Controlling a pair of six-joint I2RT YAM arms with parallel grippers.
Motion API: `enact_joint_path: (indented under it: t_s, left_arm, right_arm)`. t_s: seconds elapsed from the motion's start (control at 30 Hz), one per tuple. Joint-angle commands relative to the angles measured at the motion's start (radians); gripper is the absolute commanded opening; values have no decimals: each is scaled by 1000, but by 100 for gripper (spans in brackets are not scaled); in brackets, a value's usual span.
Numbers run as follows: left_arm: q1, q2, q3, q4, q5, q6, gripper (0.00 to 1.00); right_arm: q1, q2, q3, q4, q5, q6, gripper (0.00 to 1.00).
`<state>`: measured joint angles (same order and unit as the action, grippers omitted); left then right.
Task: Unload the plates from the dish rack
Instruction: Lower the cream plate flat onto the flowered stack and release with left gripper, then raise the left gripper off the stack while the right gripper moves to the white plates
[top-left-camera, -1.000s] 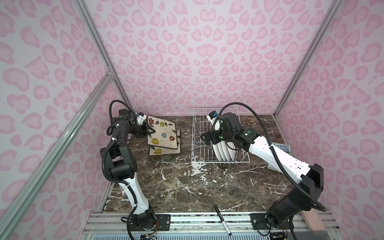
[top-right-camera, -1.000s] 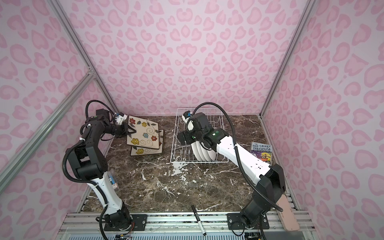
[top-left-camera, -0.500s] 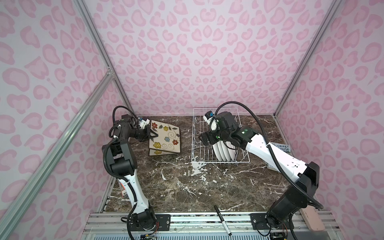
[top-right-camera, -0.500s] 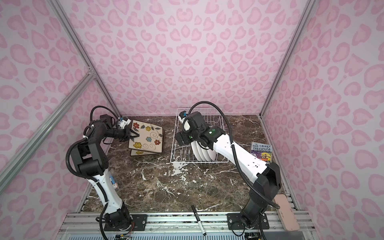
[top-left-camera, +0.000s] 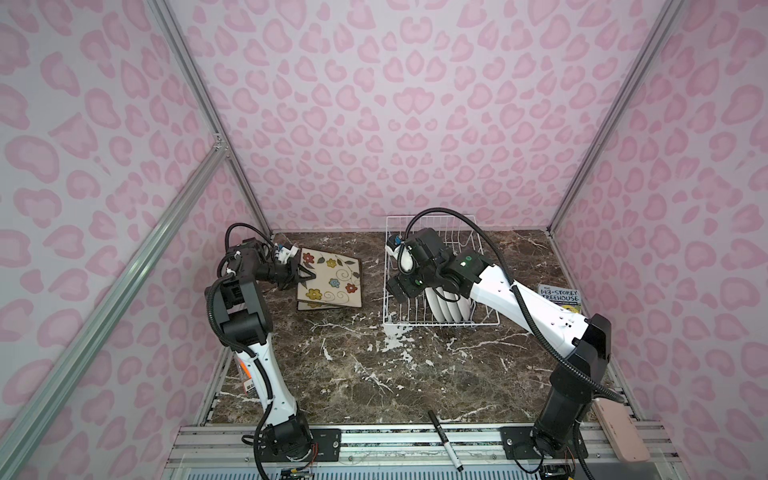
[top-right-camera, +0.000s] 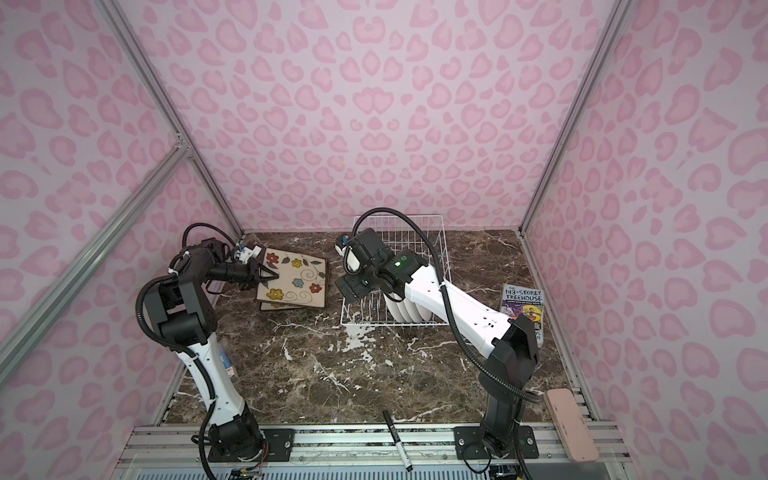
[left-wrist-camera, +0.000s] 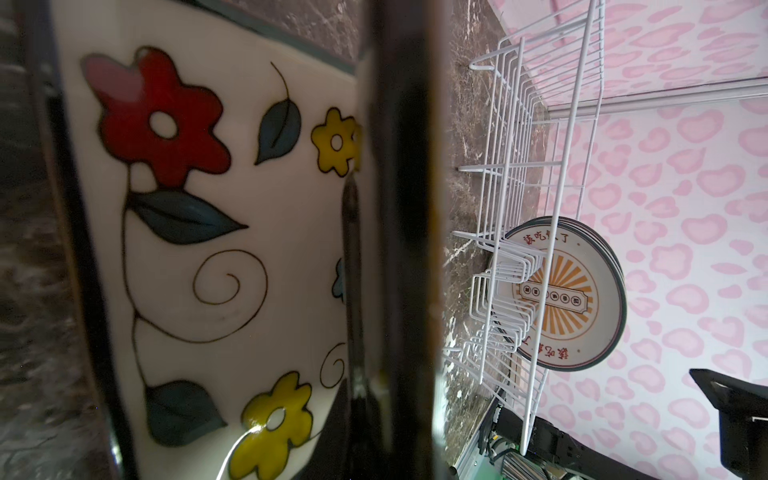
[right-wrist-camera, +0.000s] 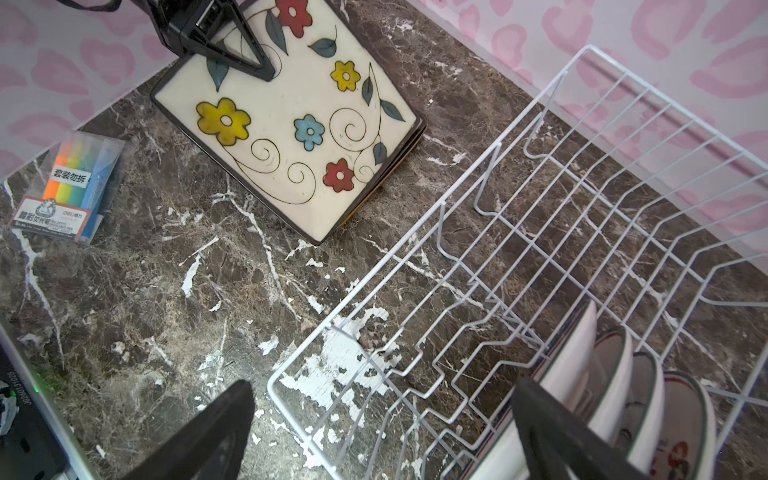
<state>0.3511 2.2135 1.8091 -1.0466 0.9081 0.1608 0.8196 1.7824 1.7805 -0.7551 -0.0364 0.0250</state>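
View from above of a dark brown marble-patterned counter (top-left-camera: 374, 374) walled in by pink spotted panels.

Near the back left corner, my left gripper (top-left-camera: 306, 276) has its jaws closed on the left edge of a square cream plate with painted flowers and a dark brown rim (top-left-camera: 332, 279). That plate lies on top of a short stack of matching square plates (top-left-camera: 316, 306), not quite squared up with them.

Against the back edge, right of centre, stands the white wire dish rack (top-left-camera: 409, 316). Several round white plates (top-left-camera: 446, 309) stand on edge in its front right part, packed close together.

My right gripper (right-wrist-camera: 384, 388) hovers over the rack's front left part. Its jaws are spread wide and hold nothing, and the nearest round plate is just beside one finger.

What worries me:
- **Square plate:** if I let go and pull the left arm back carelessly, the lower finger could drag the glazed plate sideways off the stack.
- **Wire rack:** if the right jaws drop a little off line, a finger could catch a wire tine or the rim and tip or lift the light rack.
- **Round plates:** they sit so tightly that a finger may wedge between two, pinch a pair at once, or knock a neighbour over as one lifts.
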Motion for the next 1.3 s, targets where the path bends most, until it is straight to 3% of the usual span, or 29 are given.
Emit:
enact_joint_path:
  t_s: [0.0,0.17,0.33,0.6,1.0,1.27]
  left_arm:
    - [5,8,17,23,-18,52,9]
    - [14,30,18,30,-2,50,11]
    - [21,52,29,24,9,51,22]
    - [26,63,29,35,-9,31,24]
    - [33,41,-12,109,-119,-45,45]
    - [34,-10,-53,173,-196,-95,66]
  right_arm:
    - [0,-5,-2,-10,69,-5,99]
    - [0,-29,-25,19,64,-15,99]
    - [-1,-35,-33,21,71,-18,99]
    - [-1,-36,-33,22,77,-16,99]
    - [-1,-54,-61,38,60,-18,99]
    - [0,-76,-89,72,38,-22,99]
